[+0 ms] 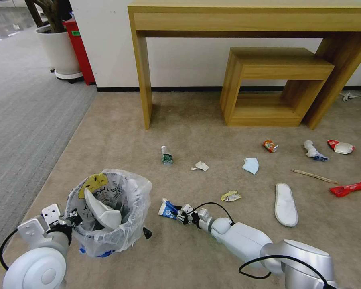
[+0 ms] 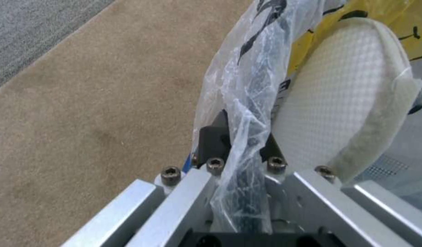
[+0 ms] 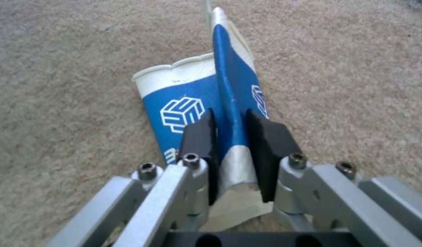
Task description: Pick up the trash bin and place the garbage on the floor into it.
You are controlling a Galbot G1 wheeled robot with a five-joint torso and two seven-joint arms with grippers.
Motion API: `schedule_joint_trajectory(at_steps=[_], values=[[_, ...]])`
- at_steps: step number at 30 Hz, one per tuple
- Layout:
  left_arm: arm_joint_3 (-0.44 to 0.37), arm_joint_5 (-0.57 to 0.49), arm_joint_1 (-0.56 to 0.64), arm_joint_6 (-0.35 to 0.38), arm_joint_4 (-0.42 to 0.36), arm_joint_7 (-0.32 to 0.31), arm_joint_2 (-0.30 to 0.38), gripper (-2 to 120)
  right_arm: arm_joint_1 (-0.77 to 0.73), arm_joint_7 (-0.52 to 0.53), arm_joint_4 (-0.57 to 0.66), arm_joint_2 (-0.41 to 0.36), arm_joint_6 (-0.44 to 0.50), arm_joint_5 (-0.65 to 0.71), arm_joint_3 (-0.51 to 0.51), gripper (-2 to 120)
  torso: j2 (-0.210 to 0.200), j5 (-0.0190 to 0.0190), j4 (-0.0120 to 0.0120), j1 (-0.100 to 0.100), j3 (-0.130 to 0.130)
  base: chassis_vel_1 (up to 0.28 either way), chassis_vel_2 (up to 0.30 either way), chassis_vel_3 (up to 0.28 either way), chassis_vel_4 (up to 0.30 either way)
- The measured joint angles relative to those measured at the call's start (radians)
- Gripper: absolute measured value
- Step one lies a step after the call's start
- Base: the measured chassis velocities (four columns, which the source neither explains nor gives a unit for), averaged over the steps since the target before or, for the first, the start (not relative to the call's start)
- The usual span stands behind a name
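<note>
The trash bin [image 1: 108,224], whitish with a puffy clear bag [image 2: 252,65], stands on the beige carpet at lower left. It holds a white slipper [image 2: 343,103]. My left gripper [image 1: 70,218] [image 2: 241,132] is shut on the bin's rim and bag. To its right my right gripper [image 1: 184,214] [image 3: 229,120] is closing on the raised fold of a flattened blue-white carton [image 1: 167,209] [image 3: 183,103] that lies on the carpet. More garbage is scattered beyond: a green-label bottle [image 1: 167,155], crumpled paper [image 1: 201,165], a blue mask [image 1: 250,165], a yellow wrapper [image 1: 231,196], another slipper [image 1: 286,204].
Farther right lie a crushed can [image 1: 270,145], a white-blue wad [image 1: 313,151], a wooden stick [image 1: 313,176] and red wrappers [image 1: 349,188] [image 1: 341,147]. A wooden desk [image 1: 142,80] with a low wooden stool [image 1: 268,84] under it lines the wall. A white planter [image 1: 60,50] stands at back left.
</note>
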Motion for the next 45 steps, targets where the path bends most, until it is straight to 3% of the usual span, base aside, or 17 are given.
schedule_joint_trajectory(at_steps=[6, 13, 17, 20, 21, 24, 30, 31, 33, 34, 39, 45], values=[[0.002, 0.0, -0.008, -0.002, 0.005, 0.001, 0.003, 1, -0.01, -0.002, -0.006, 0.002, 0.009, -0.018, 0.016, 2, 0.0, 0.0001, 0.0, 0.0, 0.0, 0.0, 0.0, 0.0, 0.0], [0.006, 0.0, -0.015, -0.002, 0.023, 0.001, 0.007, 1, -0.016, 0.004, 0.075, -0.044, 0.016, -0.002, 0.029, 1, 0.0, 0.0001, -0.0001, 0.0, 0.0, 0.0, 0.0, 0.0, 0.0], [0.012, 0.001, -0.026, -0.002, 0.037, 0.001, 0.01, 1, -0.024, 0.029, 0.212, -0.121, 0.012, 0.05, 0.056, 1, 0.0, 0.0003, 0.0, 0.0, 0.0, 0.0, 0.0, 0.0, 0.0], [0.019, 0.002, -0.036, -0.002, 0.05, -0.001, 0.011, 1, -0.042, 0.048, 0.365, -0.244, 0.012, 0.074, 0.125, 1, 0.0, 0.0, -0.0001, 0.0, 0.0, 0.0, 0.0, 0.0, 0.0], [0.019, 0.002, -0.036, -0.002, 0.05, -0.001, 0.011, 1, -0.042, 0.048, 0.365, -0.244, 0.012, 0.074, 0.125, 1, 0.0, 0.0, -0.0001, 0.0, 0.0, 0.0, 0.0, 0.0, 0.0], [0.024, 0.002, -0.039, -0.002, 0.055, -0.002, 0.011, 1, -0.058, 0.04, 0.496, -0.349, 0.036, 0.095, 0.199, 1, 0.0, 0.0003, -0.0006, 0.0, 0.0, 0.0, 0.0, 0.0, 0.0], [0.027, 0.003, -0.038, 0.0, 0.055, -0.002, 0.009, 1, -0.068, -0.013, 0.699, -0.433, 0.092, 0.16, 0.291, 1, 0.0, 0.0003, 0.0002, 0.0, 0.0, 0.0, 0.0, 0.0, 0.0], [0.029, 0.004, -0.039, 0.001, 0.055, -0.003, 0.009, 1, -0.068, -0.036, 0.803, -0.458, 0.099, 0.204, 0.318, 1, 0.0, 0.0, 0.0002, 0.0, 0.0, 0.0, 0.0, 0.0, 0.0], [0.03, 0.004, -0.04, 0.002, 0.054, -0.003, 0.008, 1, -0.067, -0.046, 0.845, -0.467, 0.099, 0.223, 0.326, 1, 0.0, 0.0001, 0.0003, 0.0, 0.0, 0.0, 0.0, 0.0, 0.0], [0.034, 0.004, -0.044, 0.003, 0.054, -0.005, 0.007, 1, -0.05, -0.073, 0.971, -0.488, 0.092, 0.284, 0.339, 1, 0.0, -0.0001, 0.0001, 0.0, 0.0, 0.0, 0.0, 0.0, 0.0], [0.038, 0.005, -0.047, 0.005, 0.051, -0.007, 0.005, 1, 0.027, -0.088, 1.158, -0.505, 0.056, 0.392, 0.258, 1, 0.0, 0.0, 0.0001, 0.0, 0.0, 0.0, 0.0, 0.0, 0.0], [0.039, 0.004, -0.049, 0.006, 0.041, -0.01, 0.003, 1, 0.105, -0.088, 1.202, -0.489, 0.05, 0.431, 0.125, 1, 0.0, -0.0001, -0.0001, 0.0, 0.0, 0.0, 0.0, 0.0, 0.0]])
